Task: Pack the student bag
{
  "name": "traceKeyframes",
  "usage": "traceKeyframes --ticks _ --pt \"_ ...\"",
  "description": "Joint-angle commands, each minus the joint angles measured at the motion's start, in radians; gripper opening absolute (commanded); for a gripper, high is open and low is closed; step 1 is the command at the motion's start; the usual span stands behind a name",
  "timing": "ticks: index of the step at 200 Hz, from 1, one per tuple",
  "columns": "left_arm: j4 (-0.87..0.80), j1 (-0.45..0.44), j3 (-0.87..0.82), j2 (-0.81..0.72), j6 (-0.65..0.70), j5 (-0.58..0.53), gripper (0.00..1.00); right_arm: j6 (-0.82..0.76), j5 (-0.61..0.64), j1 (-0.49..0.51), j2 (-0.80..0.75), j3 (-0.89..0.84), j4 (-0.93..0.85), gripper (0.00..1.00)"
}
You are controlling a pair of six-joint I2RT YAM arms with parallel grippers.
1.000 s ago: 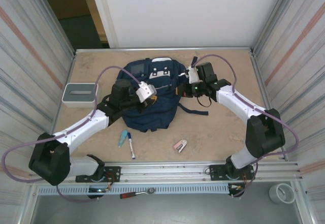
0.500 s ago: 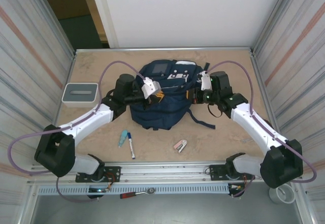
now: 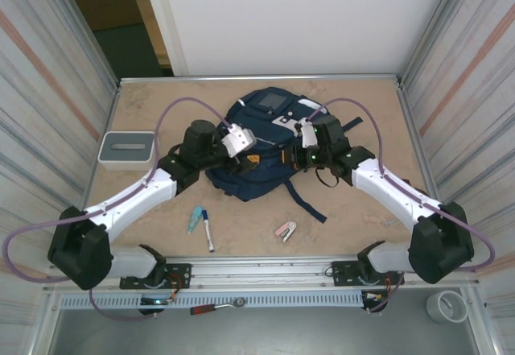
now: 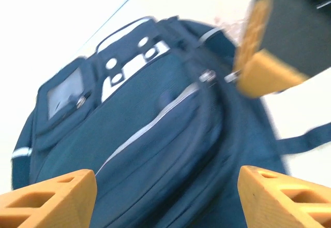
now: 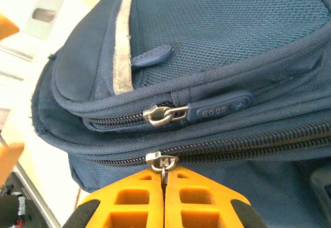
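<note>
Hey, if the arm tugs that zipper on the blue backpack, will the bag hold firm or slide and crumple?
Likely floppy: the student bag is soft fabric, bulging unevenly. With the right gripper shut on the zipper pull, it'd probably drag along unless the open left gripper braces it.

Place: we read a lab robot cell | ribbed panels [image 3: 48, 113] flank the table [image 3: 362, 210] | aluminium rail [image 3: 265, 271] runs along table's near edge

The student bag [image 5: 217, 31] is matt navy cloth, coarsely woven; its lower zip slider [image 5: 162, 161] is bright metal, the pull tab [image 5: 220, 106] smooth rubbery plastic. The right end effector [image 5: 164, 179] is matt orange plastic.
</note>
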Motion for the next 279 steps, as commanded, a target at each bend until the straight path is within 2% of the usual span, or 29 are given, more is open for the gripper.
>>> traceKeyframes --ticks 1,26,42,53,81,95,118,144,174,205,217,252,279 --pt "-0.047 -0.04 0.027 0.023 0.053 -0.028 0.73 -0.003 -0.016 0.014 0.006 0.064 0.086 0.0" --pt "-0.082 -0.08 0.08 0.108 0.08 -0.049 0.73 0.009 -0.021 0.022 0.007 0.07 0.097 0.0" --pt "-0.058 -0.084 0.098 0.149 0.083 -0.101 0.68 0.008 -0.016 0.027 -0.002 0.067 0.094 0.0" --pt "-0.036 -0.084 0.1 0.163 0.084 -0.128 0.6 0.0 -0.011 0.028 -0.009 0.065 0.079 0.0" --pt "0.006 -0.064 0.081 0.151 0.076 -0.132 0.26 -0.032 0.041 0.012 -0.031 0.049 0.007 0.0" --pt "0.019 -0.029 0.055 0.124 0.058 -0.053 0.15 -0.037 0.062 -0.023 -0.029 0.061 -0.057 0.0" --pt "0.072 0.036 -0.004 0.064 0.014 0.105 0.08 -0.033 0.07 -0.119 -0.01 0.081 -0.148 0.0" --pt "0.089 0.09 -0.031 0.021 -0.027 0.222 0.05 -0.028 0.059 -0.222 0.032 0.112 -0.206 0.0" --pt "0.081 0.095 -0.032 0.017 -0.032 0.239 0.05 -0.018 0.065 -0.288 0.089 0.144 -0.225 0.0" --pt "0.073 0.095 -0.018 0.038 -0.043 0.254 0.05 -0.018 0.016 -0.294 0.099 0.155 -0.217 0.0" --pt "0.077 0.094 -0.012 0.048 -0.056 0.257 0.06 -0.018 -0.008 -0.295 0.085 0.15 -0.211 0.06" --pt "0.094 0.071 0.009 0.087 -0.062 0.256 0.1 -0.009 -0.048 -0.301 0.007 0.109 -0.174 0.33" --pt "0.105 0.025 0.037 0.141 -0.062 0.25 0.12 0.031 -0.029 -0.313 -0.043 0.064 -0.128 0.44"
